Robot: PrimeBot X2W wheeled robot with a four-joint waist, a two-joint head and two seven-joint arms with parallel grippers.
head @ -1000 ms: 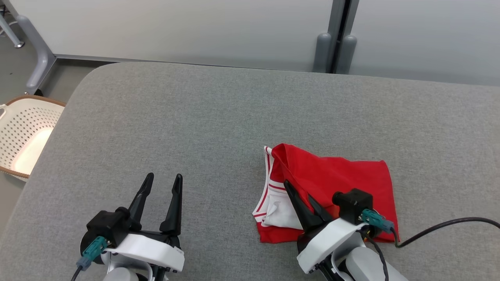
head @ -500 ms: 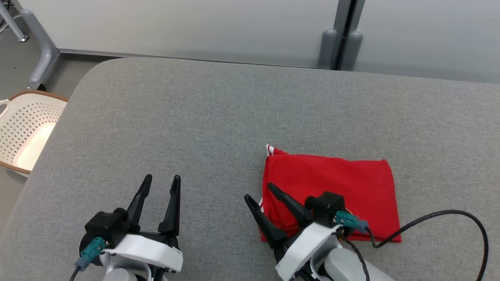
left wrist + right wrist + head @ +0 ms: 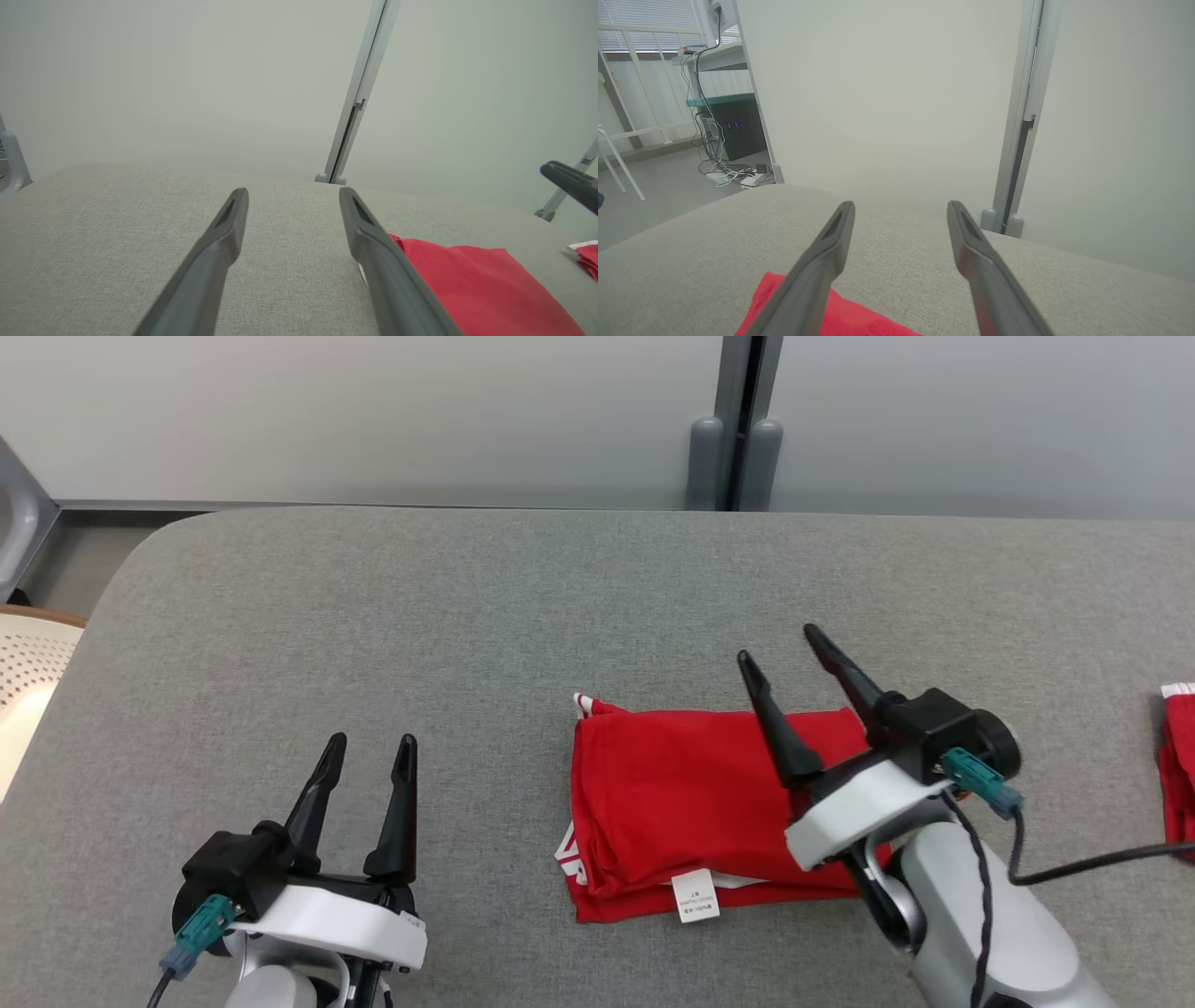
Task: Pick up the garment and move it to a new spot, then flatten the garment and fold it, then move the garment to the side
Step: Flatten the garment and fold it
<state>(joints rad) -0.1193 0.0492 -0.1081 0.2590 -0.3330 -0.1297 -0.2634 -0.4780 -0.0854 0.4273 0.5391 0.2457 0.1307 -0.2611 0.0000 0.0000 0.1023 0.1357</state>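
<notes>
While flat, garment [image 3: 672, 793] beneath right pincer [image 3: 777, 644].

Showing solid red across the garment [image 3: 672, 784], with red-and-white stripes at its trim [image 3: 584, 702] and a white tag [image 3: 695, 897] with dark print. Spreading flecked grey over the table [image 3: 420, 616]. Wearing black fingers [image 3: 400, 803], white housings [image 3: 327, 933] and teal plugs [image 3: 198, 924] on the left end effector [image 3: 372, 739] and the right end effector [image 3: 777, 644].

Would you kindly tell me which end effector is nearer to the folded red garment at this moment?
Right. The right end effector is over the garment at its right edge, open; the left end effector sits apart to the garment's left, with bare table between them.
</notes>
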